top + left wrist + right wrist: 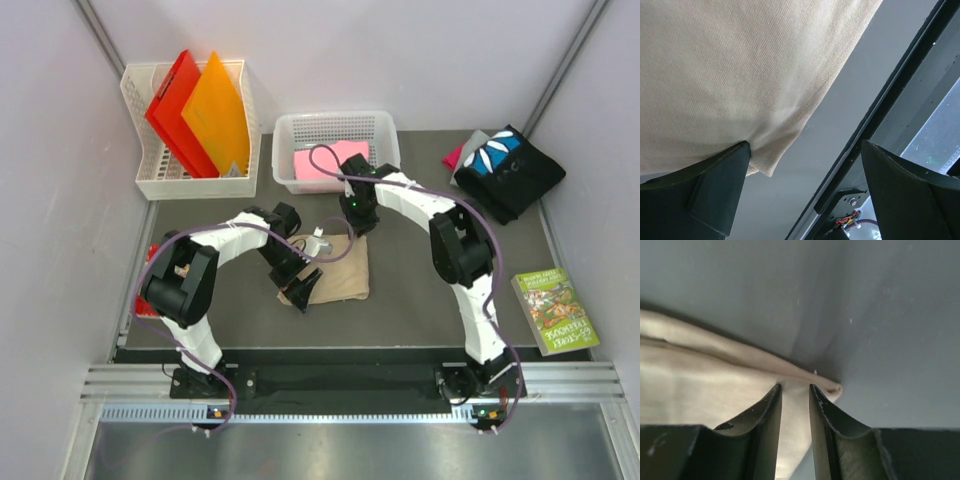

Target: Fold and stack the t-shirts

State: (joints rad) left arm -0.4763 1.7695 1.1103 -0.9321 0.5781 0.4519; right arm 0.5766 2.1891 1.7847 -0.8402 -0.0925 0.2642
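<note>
A tan t-shirt (340, 272) lies folded into a small rectangle at the table's middle. My left gripper (303, 290) sits at its near left corner, jaws wide open. In the left wrist view one finger touches the tan shirt's (740, 65) corner and bare table fills the left gripper's (805, 145) gap. My right gripper (357, 228) is at the far right corner. Its jaws (795, 387) stand narrowly apart, tips down on the tan cloth (700, 385) beside a folded edge. A pink t-shirt (325, 163) lies in a basket. A black printed t-shirt (510, 170) tops a pile at the back right.
The white mesh basket (335, 120) stands at the back centre. A second basket (150, 130) at the back left holds a red folder (175, 110) and an orange folder (215, 110). A book (555, 310) lies at the right edge.
</note>
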